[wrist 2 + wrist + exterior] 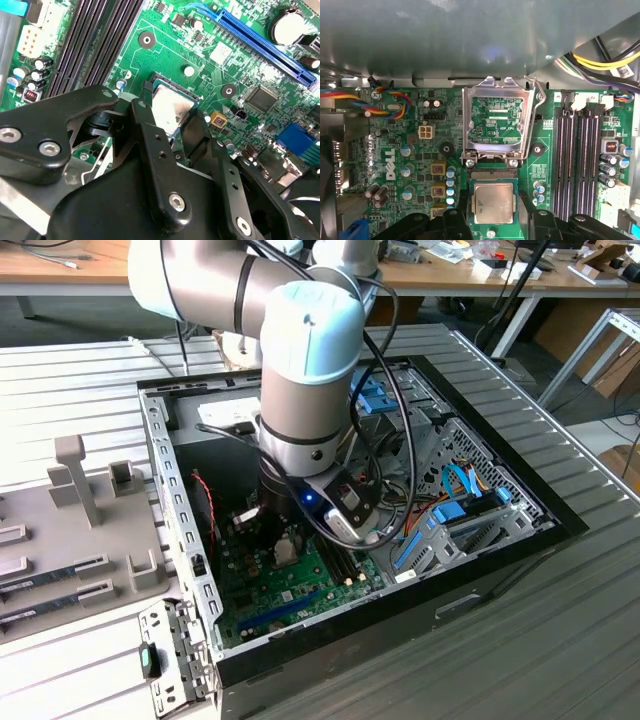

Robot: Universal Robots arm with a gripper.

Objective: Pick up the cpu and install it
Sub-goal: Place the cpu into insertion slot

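Lab: cluttered workbenches (470, 270), open computer case (480, 540).

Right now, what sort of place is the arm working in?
Probably an electronics assembly lab or workshop: an open computer case lies on a slatted workbench, the gripper is over the cpu at the motherboard socket, and cluttered desks stand behind.

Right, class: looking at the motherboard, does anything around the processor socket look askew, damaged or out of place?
Nothing stands out. The cpu lies flat and square between the gripper fingers, and the hinged socket frame stands open beside it, as installing requires.
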